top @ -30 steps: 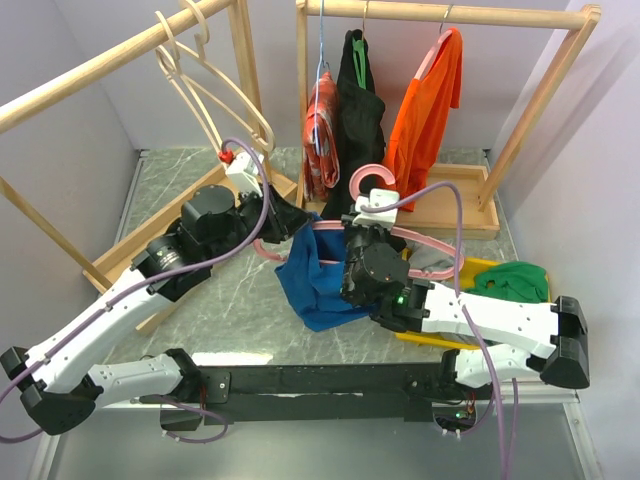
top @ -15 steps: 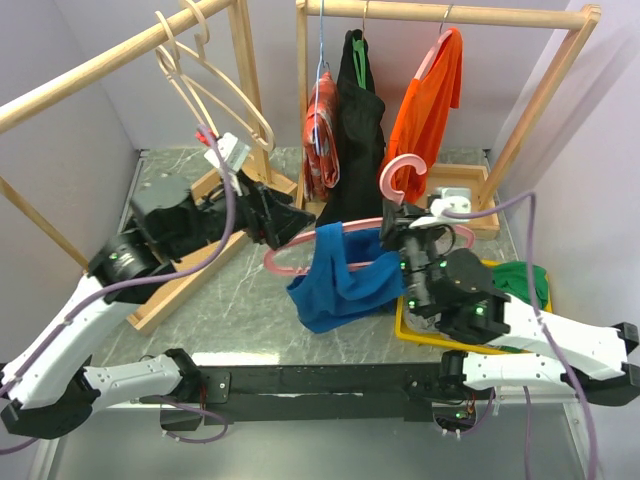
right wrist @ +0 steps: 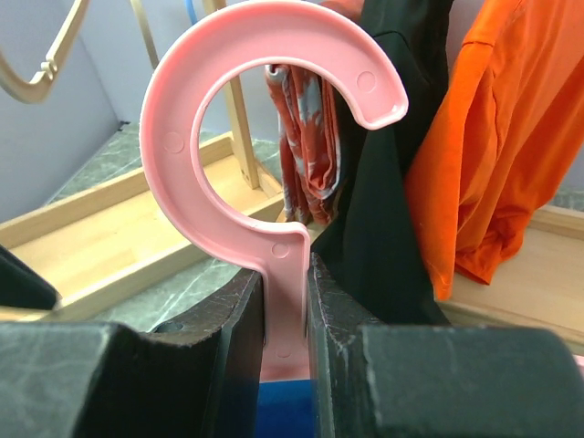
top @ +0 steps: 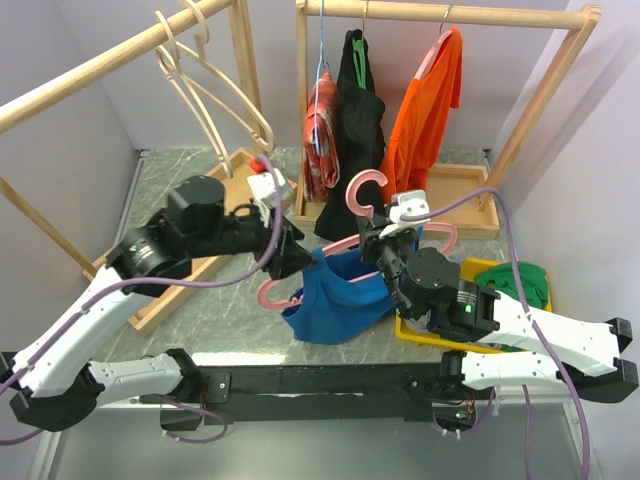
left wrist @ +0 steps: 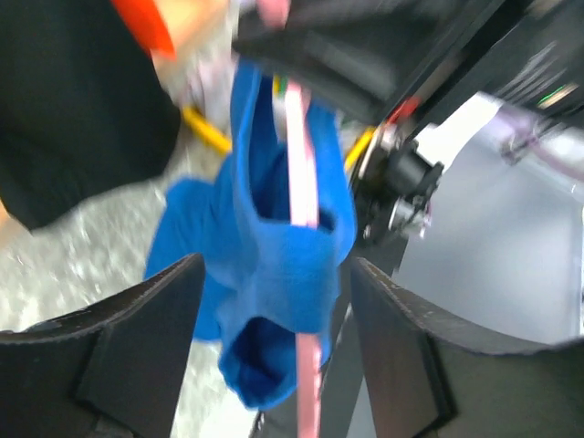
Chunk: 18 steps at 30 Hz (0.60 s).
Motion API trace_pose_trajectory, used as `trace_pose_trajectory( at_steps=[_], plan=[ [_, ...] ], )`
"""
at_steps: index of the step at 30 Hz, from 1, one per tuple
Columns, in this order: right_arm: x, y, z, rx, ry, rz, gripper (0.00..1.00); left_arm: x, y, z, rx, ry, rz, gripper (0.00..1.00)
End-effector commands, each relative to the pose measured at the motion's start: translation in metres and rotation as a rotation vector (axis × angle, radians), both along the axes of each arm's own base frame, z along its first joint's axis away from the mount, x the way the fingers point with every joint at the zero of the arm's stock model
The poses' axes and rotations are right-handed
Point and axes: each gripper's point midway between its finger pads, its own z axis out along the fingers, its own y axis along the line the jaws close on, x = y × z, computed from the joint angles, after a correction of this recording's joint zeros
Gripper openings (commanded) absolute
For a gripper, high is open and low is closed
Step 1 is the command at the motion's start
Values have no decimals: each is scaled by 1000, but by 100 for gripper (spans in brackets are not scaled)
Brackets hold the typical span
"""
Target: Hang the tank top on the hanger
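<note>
The pink hanger [top: 366, 193] stands upright, and my right gripper [top: 383, 228] is shut on the neck just under its hook [right wrist: 265, 119]. Pink plastic fills the gap between the right gripper [right wrist: 285, 319] jaws. The blue tank top [top: 336, 296] hangs bunched over the hanger's arms above the table. A pink hanger arm [left wrist: 297, 164] runs through a fold of the tank top [left wrist: 265, 274]. My left gripper [top: 294, 258] is at the cloth's left edge. In its wrist view the left gripper [left wrist: 274, 365] stands open, its fingers [left wrist: 137, 351] wide apart either side of the hanging cloth, not clamping it.
A wooden rack at the back holds a black garment [top: 358, 110], an orange garment [top: 432, 100] and a patterned red one [top: 320, 130]. Cream hangers [top: 215, 100] hang on the left rack. A yellow tray [top: 425, 335] and a green garment [top: 515, 280] lie at the right.
My left gripper let go of the cloth, opened wide, swung away and came back to the tank top's left edge. The right arm swung the hanger right, then back left, lifting the top.
</note>
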Motion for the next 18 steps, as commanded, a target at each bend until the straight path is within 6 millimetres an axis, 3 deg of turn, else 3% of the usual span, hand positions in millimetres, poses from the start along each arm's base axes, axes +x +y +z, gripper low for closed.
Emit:
trace_pose_trajectory(
  at_steps=[1,11,17,18],
  plan=[
    [-3,0,14,50,-15,20,0,-7,1,-27,71,23,-34,69],
    [-1,5,4,2,-6,16,0,-12,-3,-53,80,73,-50,63],
    [3,11,-15,-62,9,-1,0,-15,-10,-76,66,126,-67,36],
    [4,11,-18,-71,11,-10,0,-16,-11,-78,60,137,-66,25]
  ],
)
